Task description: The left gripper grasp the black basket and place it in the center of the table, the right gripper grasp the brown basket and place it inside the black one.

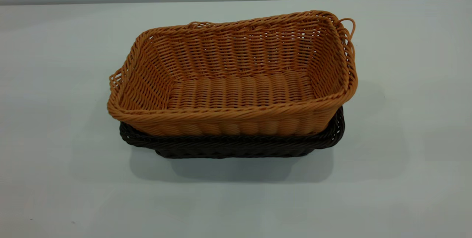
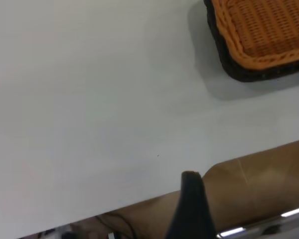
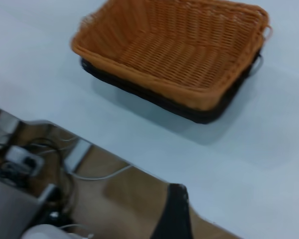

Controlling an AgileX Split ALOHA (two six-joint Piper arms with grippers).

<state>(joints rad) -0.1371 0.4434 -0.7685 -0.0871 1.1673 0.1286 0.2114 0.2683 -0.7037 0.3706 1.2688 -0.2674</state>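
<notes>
While brown basket (image 1: pixel 236 79) sits nested in black basket (image 1: pixel 236 145), claws' state unclear.

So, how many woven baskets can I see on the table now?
2. The brown basket sits nested inside the black basket, near the middle of the table. Only the black one's rim and lower wall show beneath it. Nothing suggests a third basket hidden underneath.

Nested baskets, mid-frame in the exterior view.
The brown basket (image 1: pixel 236 79) sits inside the black basket (image 1: pixel 236 144), on the table (image 1: pixel 55 120).
</notes>
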